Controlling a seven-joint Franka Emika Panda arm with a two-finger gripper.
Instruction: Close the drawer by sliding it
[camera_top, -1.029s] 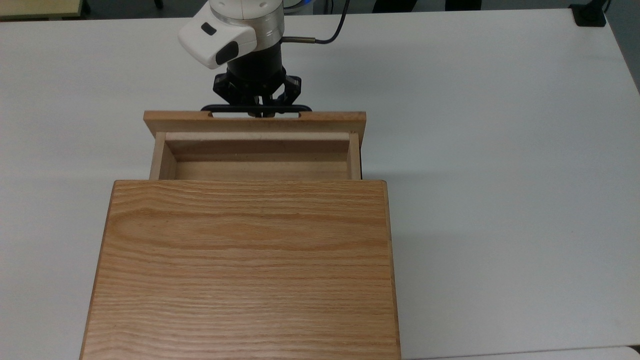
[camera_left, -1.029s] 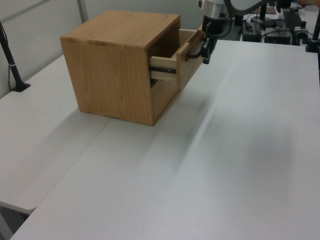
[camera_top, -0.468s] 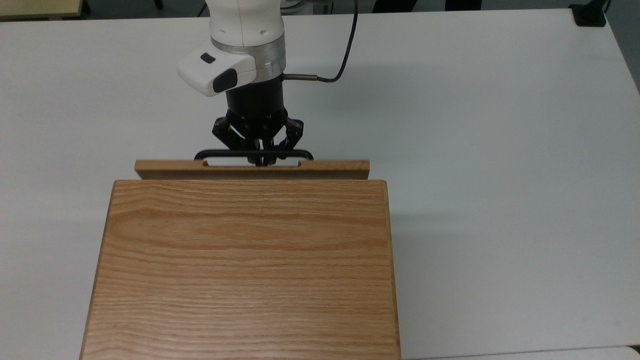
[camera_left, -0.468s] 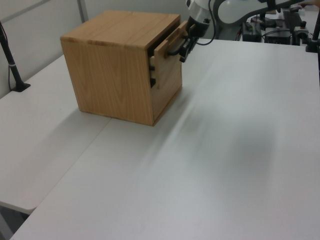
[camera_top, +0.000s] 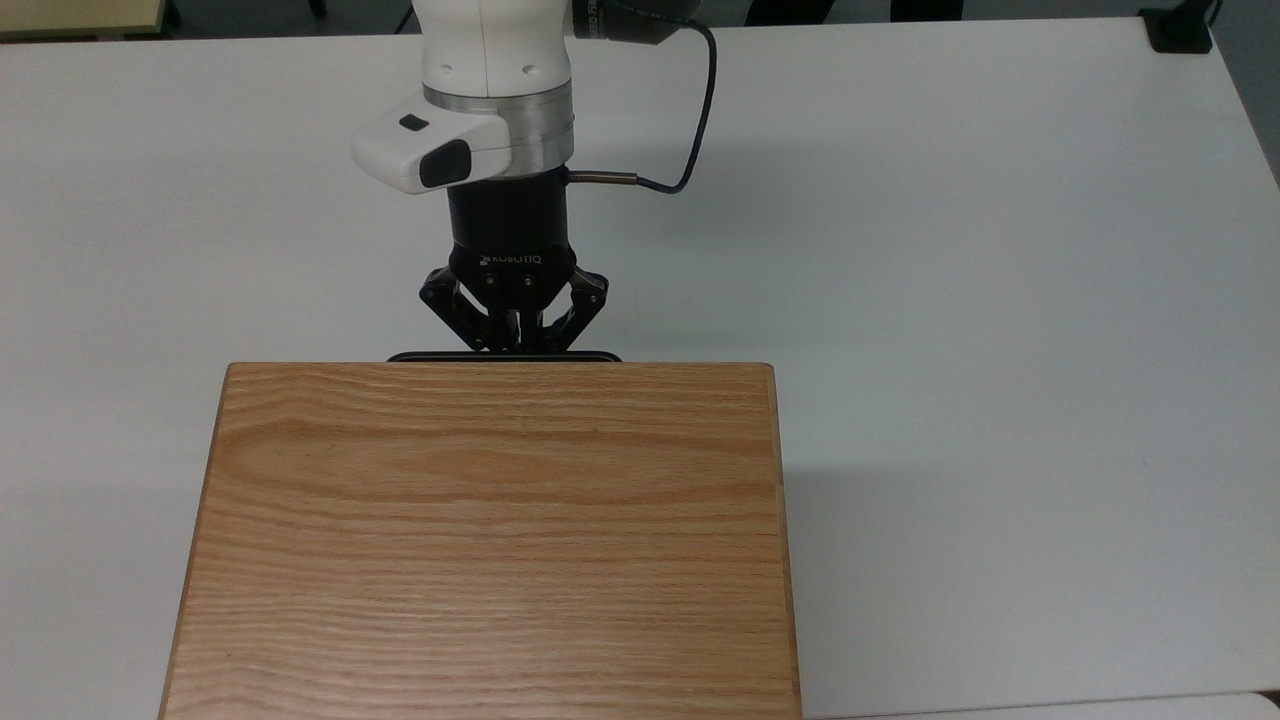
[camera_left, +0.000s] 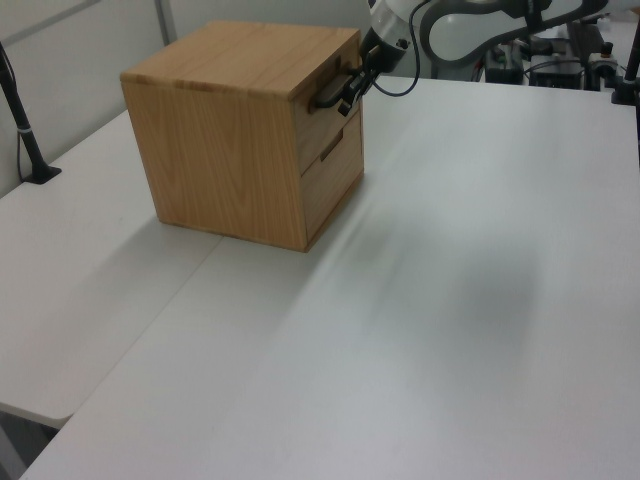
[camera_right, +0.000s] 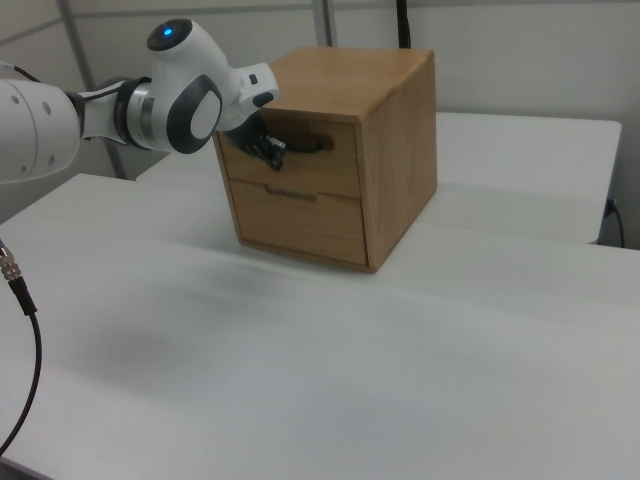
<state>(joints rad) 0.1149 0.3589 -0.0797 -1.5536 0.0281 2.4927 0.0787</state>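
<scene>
Cabinets: you have one (camera_right: 330, 150), frame centre.
Drawers: you see two fronts (camera_right: 295, 158) (camera_right: 300, 220).
Handles: one bar (camera_right: 300, 143).
Grippers: one (camera_top: 512, 340).

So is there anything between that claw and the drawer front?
Just the black bar handle: the right view shows the gripper at it, against the drawer.

White bench (camera_top: 1000, 300) under even, diffuse light, joined from two panels along a seam (camera_left: 190, 285) in the left view. Pale partition wall with grey uprights (camera_right: 325, 22) beyond the far edge in the right view. Black clamp (camera_top: 1178, 30) at one far corner.
</scene>
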